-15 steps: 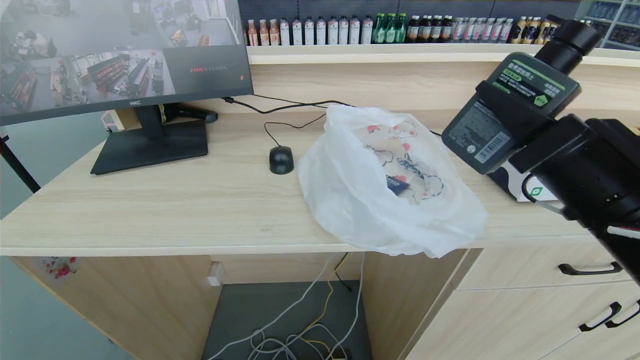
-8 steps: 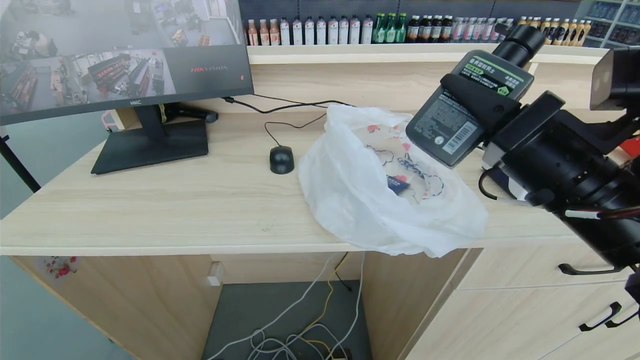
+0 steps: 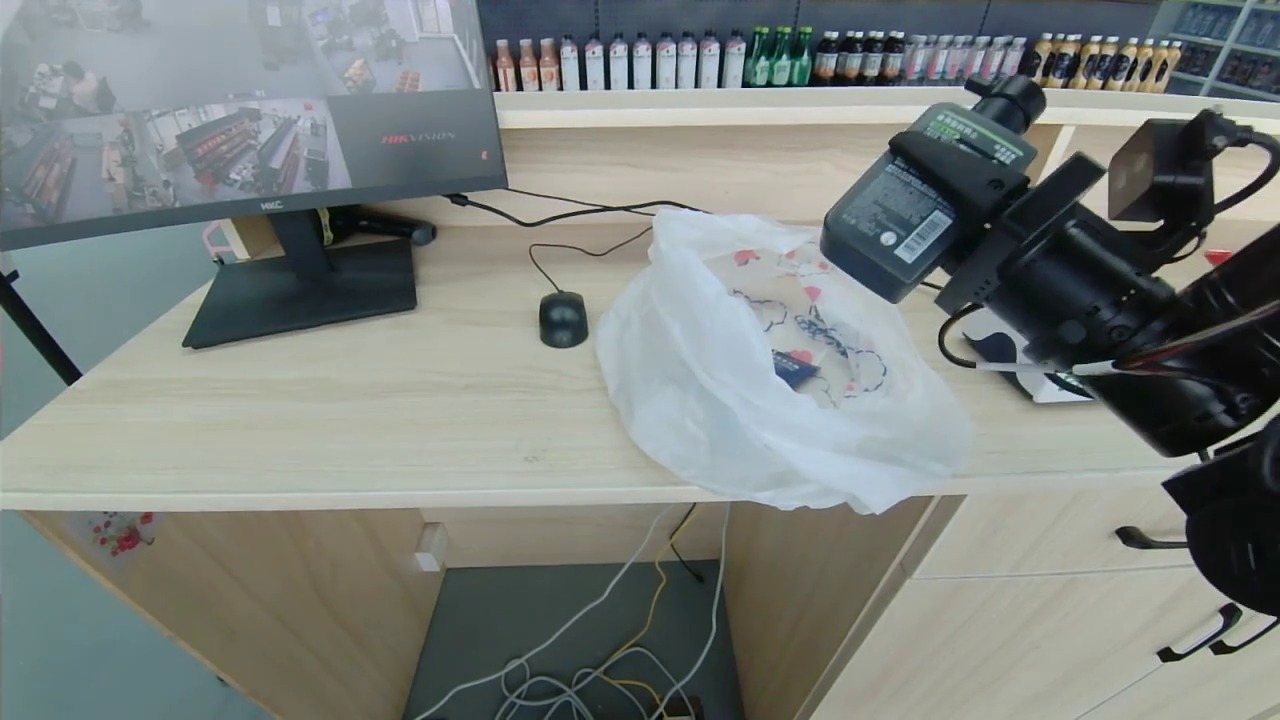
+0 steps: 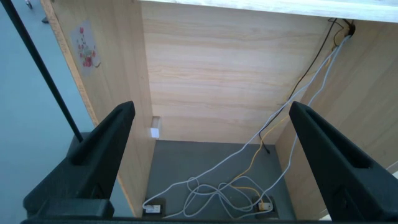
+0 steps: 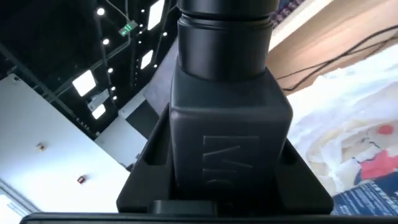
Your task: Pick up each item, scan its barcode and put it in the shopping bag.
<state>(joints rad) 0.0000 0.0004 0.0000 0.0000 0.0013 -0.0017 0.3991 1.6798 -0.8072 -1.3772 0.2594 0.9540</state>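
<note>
- Black plastic, square-shouldered with a round neck and cap: that is the bottle (image 3: 885,215), tilted with its cap towards the back wall.
- My right pincer (image 3: 955,185) is clenched across the bottle's body, holding it in the air over the far right rim of the shopping bag (image 3: 700,400).
- The bag is thin, crinkled, milky-white film, slumped open on the pale wood-grain tabletop (image 3: 400,400), with its front edge drooping over the lip.
- Through its mouth I see a small dark-blue packet (image 3: 795,368) lying on something printed with red and blue figures.
- The head view shows the bottle's flat face with a green-edged label and a white barcode patch. The right wrist view shows its plain moulded side and cap, with the bag beneath.
- A white carton with black patches (image 3: 1045,385) sits on the tabletop behind my right arm.
- A glossy black mouse (image 3: 563,319) lies left of the bag, and a flat monitor (image 3: 240,100) stands further left.
- My left pincer (image 4: 211,109) hangs low with its fingers spread wide, holding nothing. It faces the wooden kneehole, where loose white and yellow cables (image 4: 217,186) coil on the floor.
</note>
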